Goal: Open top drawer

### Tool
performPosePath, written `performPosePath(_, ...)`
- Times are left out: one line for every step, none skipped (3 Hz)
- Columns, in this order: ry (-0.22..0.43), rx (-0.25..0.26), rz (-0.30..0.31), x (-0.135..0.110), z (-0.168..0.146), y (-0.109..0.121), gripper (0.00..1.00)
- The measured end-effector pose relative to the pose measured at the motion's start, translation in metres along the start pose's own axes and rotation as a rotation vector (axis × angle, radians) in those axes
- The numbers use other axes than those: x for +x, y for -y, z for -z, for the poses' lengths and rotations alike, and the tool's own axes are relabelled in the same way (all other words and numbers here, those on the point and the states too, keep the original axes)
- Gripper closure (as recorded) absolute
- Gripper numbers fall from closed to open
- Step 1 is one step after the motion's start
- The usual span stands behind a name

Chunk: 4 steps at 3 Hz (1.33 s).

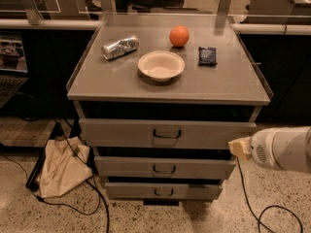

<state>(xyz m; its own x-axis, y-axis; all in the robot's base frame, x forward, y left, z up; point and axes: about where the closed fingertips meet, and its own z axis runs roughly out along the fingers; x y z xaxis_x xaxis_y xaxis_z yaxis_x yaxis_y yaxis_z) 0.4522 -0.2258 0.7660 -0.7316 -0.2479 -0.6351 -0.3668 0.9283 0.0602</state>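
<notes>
The top drawer (121, 132) is the widest grey drawer front, just under the cabinet top, with a small dark bracket handle (166, 134) at its centre. A dark gap shows above its front. My gripper (239, 147) is the tan tip of the white arm (284, 149) coming in from the right. It sits at the drawer front's lower right corner, well right of the handle. Whether it touches the front cannot be told.
Two narrower grey drawers (165, 169) (165, 191) lie below. On the cabinet top (218, 86) are a crushed can (120, 47), a white bowl (161, 65), an orange (179, 36) and a dark packet (207, 55). A beige bag (60, 166) and cables lie on the floor at the left.
</notes>
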Motion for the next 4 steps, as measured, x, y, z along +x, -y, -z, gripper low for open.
performPosePath(0.07, 0.064, -0.178, 0.02, -0.037, 0.01, 1.0)
performPosePath(0.192, 0.12, -0.229, 0.002, -0.044, 0.03, 1.0)
performPosePath(0.268, 0.145, -0.226, -0.017, -0.037, 0.036, 1.0)
performPosePath(0.281, 0.131, -0.221, -0.023, -0.05, 0.033, 1.0)
